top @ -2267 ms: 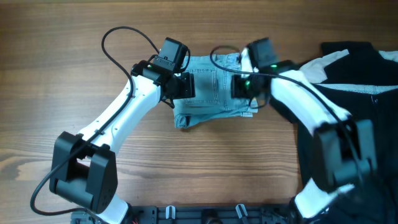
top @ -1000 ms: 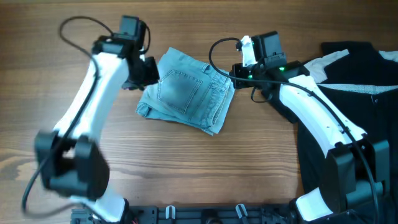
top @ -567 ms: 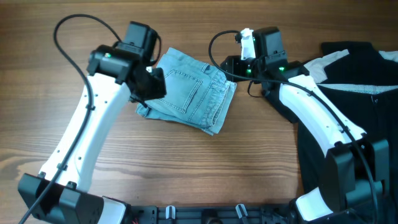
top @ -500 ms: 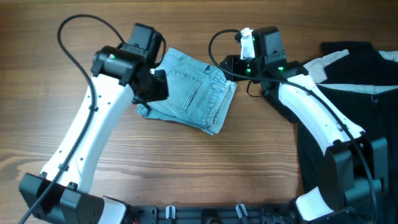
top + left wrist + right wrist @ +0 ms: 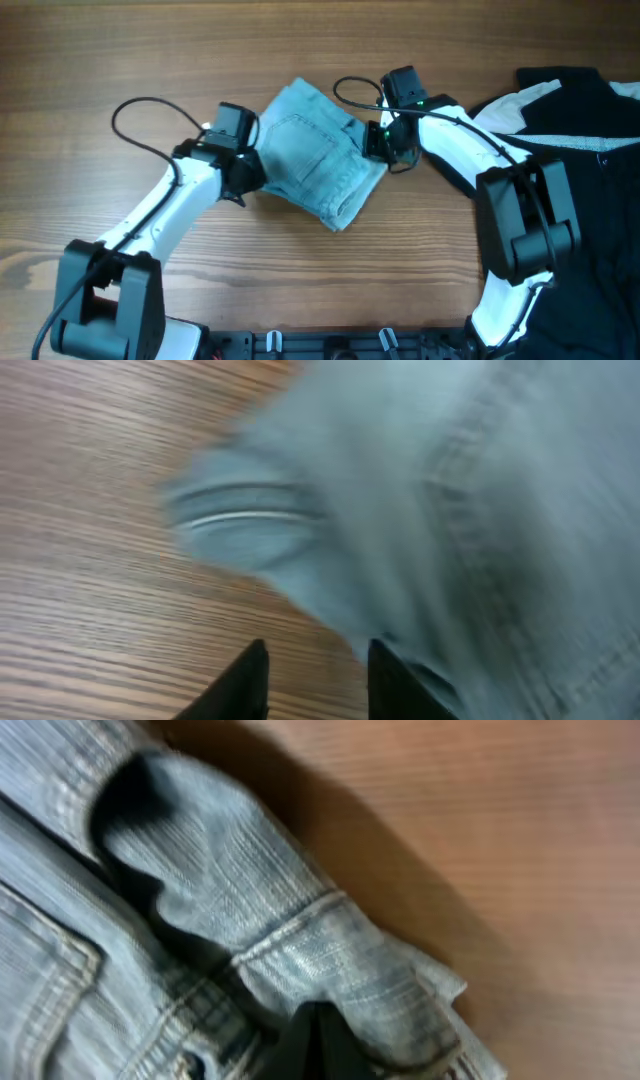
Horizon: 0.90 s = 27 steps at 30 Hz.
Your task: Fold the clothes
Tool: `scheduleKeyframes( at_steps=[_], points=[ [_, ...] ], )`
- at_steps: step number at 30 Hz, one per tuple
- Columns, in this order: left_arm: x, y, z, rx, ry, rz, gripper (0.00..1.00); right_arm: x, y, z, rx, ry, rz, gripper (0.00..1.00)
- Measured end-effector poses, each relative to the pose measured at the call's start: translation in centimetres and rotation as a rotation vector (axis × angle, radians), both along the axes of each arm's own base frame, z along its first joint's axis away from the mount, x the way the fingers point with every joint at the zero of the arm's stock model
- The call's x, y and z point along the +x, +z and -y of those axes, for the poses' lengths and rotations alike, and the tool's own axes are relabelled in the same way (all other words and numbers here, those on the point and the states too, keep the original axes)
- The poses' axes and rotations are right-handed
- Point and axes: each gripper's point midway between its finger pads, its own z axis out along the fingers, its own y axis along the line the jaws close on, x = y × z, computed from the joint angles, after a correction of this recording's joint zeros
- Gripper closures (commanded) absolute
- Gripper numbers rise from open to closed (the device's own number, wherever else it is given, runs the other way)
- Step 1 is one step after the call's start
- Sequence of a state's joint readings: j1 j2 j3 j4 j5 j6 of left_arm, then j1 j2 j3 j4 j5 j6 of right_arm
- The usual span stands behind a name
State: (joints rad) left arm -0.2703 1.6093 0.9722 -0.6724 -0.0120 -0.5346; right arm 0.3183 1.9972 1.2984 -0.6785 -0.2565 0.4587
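Shorts (image 5: 318,150): folded bundle, mid-table (image 5: 90,60), between both arms.
Left gripper (image 5: 318,680): jaws slightly apart, bare wood between, denim edge just beside.
Right gripper (image 5: 380,140): against the shorts' right edge; grip unclear.
Nearby: black-and-white garment (image 5: 580,130), far right.

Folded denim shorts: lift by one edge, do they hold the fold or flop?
Likely floppy: the pale blue folded denim shorts show soft, rumpled layers at the edges, so lifting one edge would probably open the fold. Pushed across the wooden table, they would probably slide but bunch up.

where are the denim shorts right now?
Overhead view: the denim shorts lie mid-table, between the left gripper and right gripper, left of the black-and-white garment.
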Motion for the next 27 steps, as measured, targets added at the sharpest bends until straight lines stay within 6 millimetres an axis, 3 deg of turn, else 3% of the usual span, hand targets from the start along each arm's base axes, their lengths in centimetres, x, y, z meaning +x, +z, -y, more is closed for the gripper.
scheduleKeyframes(
  at_steps=[3,5,7,9,11,13,15,18,20,21,22,27],
  points=[
    [-0.1,0.1,0.3,-0.085,0.016,-0.021,0.55,-2.9,0.2,1.3,-0.051,-0.021,-0.108,0.93],
    [-0.3,0.1,1.1,-0.134,0.018,-0.037,0.70,-4.2,0.5,2.1,-0.080,-0.012,-0.126,0.91],
    [0.1,0.2,1.5,-0.160,0.034,-0.026,0.92,-3.8,2.5,2.1,-0.072,0.044,-0.040,0.90],
    [1.9,-0.4,1.9,-0.171,0.024,0.027,0.96,-2.2,7.3,0.8,0.009,0.152,0.153,0.88],
    [3.6,-1.7,2.3,-0.173,0.010,0.065,0.96,-1.6,10.6,-0.1,0.061,0.204,0.270,0.88],
    [4.8,-3.7,2.5,-0.169,-0.006,0.075,0.96,-1.4,11.3,-0.5,0.082,0.235,0.303,0.88],
    [6.6,-3.9,2.6,-0.159,-0.011,0.138,0.96,-1.3,10.2,-0.5,0.075,0.245,0.280,0.88],
    [9.2,-3.7,1.9,-0.152,0.005,0.226,0.82,-1.0,6.9,-0.6,0.062,0.249,0.213,0.89],
    [9.1,-3.5,0.8,-0.170,0.026,0.189,0.62,-1.5,4.3,-0.5,0.049,0.252,0.144,0.87],
    [8.9,-3.4,0.2,-0.185,0.043,0.164,0.42,-2.0,2.5,-0.4,0.040,0.252,0.091,0.87],
    [8.6,-3.1,-0.4,-0.211,0.056,0.133,0.31,-2.4,1.3,-0.3,0.034,0.252,0.057,0.87],
    [3.4,-0.5,0.2,-0.373,0.081,-0.067,0.10,-2.8,-0.1,-0.4,0.043,0.252,0.016,0.84]
  ],
)
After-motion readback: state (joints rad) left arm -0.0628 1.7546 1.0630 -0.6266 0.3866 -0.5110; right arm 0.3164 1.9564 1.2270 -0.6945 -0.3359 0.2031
